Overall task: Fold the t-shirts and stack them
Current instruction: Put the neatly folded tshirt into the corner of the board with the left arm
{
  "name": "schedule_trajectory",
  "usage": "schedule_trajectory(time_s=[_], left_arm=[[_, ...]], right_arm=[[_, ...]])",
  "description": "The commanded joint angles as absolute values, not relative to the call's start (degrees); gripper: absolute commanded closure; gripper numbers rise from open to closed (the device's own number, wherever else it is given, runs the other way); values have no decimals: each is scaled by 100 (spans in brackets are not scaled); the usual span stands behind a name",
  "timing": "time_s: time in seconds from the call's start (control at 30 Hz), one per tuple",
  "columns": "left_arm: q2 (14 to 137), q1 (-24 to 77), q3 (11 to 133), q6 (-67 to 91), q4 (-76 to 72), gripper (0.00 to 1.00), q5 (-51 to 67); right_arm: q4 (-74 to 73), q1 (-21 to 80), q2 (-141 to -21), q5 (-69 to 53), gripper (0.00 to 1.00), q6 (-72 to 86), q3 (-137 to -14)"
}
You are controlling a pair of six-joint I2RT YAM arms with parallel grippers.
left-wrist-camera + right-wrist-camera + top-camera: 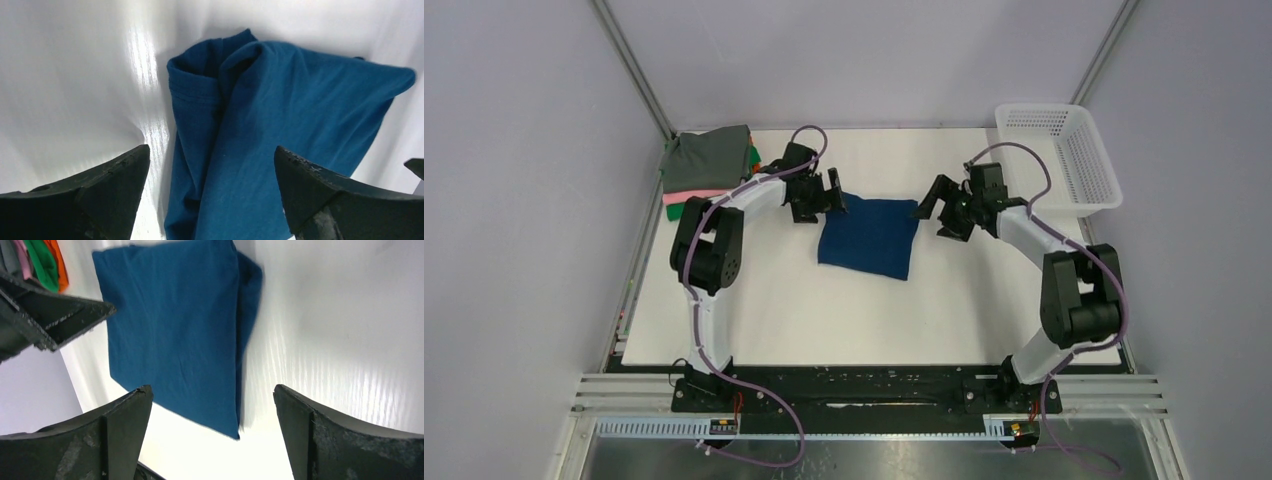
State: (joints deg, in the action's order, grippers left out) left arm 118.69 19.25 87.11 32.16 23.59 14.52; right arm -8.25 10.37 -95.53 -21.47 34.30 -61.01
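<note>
Two pairs of fingers stand at the far corners of one dark blue t-shirt, which lies folded into a rough square near the middle of the white tabletop.

Only the top view shows the whole layout. A stack of folded tees, grey on top with pink and green edges, sits at the tabletop's 10 o'clock corner. A white mesh basket sits at 2 o'clock. The left fingers are at the shirt's 10 o'clock corner and the right fingers at its 2 o'clock corner.

The left wrist view alone shows the bunched, layered edge of the dark blue t-shirt, with a stitched hem at 11 o'clock. The right wrist view shows the shirt's flat top face, and green and orange cloth of the stack at 10 o'clock.

The left fingers are spread wide with the shirt's edge lying in the gap beyond them, and they grip nothing. The right fingers are equally spread over the shirt's side edge and bare tabletop, and they also hold nothing. Whether either pair touches the cloth cannot be told.
</note>
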Motion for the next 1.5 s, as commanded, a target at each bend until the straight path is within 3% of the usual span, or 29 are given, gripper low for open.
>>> schedule_trajectory(time_s=[0.0,0.1,0.2,0.23,0.3,0.33,0.57,0.87,1.07,1.47], left_arm=[[12156,2056,8909,2920,2642,9,1791],[12277,2337,9083,2824,2945,17,1436],[12468,2635,9330,2775,3320,37,1028],[12565,2705,9415,2761,3431,52,940],[12790,2823,9582,2707,3605,91,845],[12867,2853,9663,2688,3669,100,773],[12802,2967,10393,2315,4468,100,-1422],[12270,2586,10882,839,4066,100,-3460],[11836,2115,10968,-193,3702,100,-3663],[11410,1392,11826,-1202,4174,100,-2720]], right_arm=[[-644,1020,-8842,-1981,1,3371,-5495],[-712,1016,-8421,-1819,1,3333,-5213],[-792,1022,-8027,-1658,0,3263,-5005],[-847,1014,-7892,-1596,0,3236,-4960],[-929,1011,-7580,-1492,0,3123,-4861],[-964,1006,-7443,-1449,1,3056,-4813],[-1000,980,-6833,-1062,1,2772,-4567],[-1008,976,-6323,-445,0,2643,-4353],[-1087,976,-6179,-201,0,2589,-4334],[-1301,976,-6482,-220,0,2599,-4540]])
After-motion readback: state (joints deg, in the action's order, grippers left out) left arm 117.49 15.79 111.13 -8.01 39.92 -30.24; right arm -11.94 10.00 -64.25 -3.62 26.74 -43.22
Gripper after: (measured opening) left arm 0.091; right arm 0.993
